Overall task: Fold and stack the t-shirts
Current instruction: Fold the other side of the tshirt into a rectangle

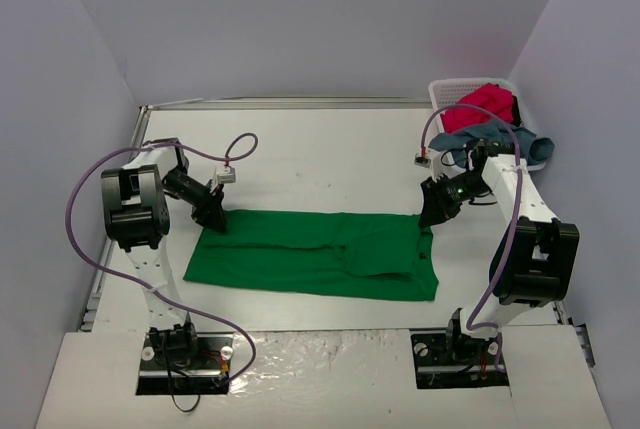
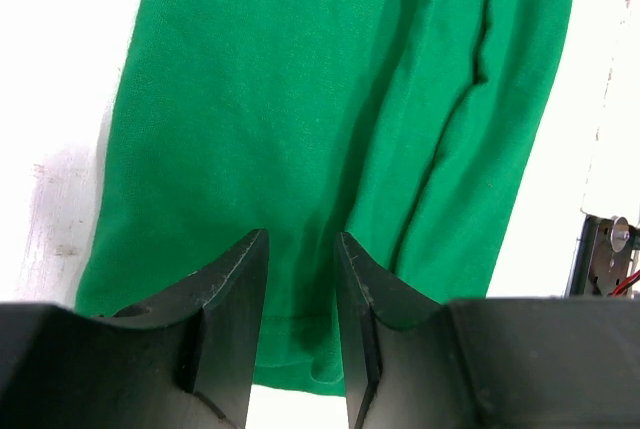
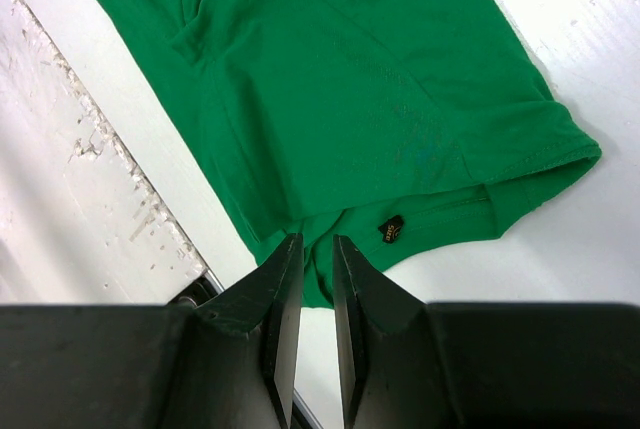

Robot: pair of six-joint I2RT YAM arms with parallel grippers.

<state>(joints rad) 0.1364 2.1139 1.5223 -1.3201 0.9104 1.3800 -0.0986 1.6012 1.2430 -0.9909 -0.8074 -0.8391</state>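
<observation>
Top view: green t-shirt lies flat mid-table, folded lengthwise. Left fingers are at its far-left corner and right fingers at its far-right corner, probably so both ends lift together for the next fold. Red t-shirt and grey-blue t-shirt sit in the basket, far right.

Left wrist: fingers narrowly apart astride the hem, cloth showing in the gap. Gripping or not, cannot tell.

Right wrist: fingers nearly closed, above the shirt's edge. This view shows the small black label.
</observation>
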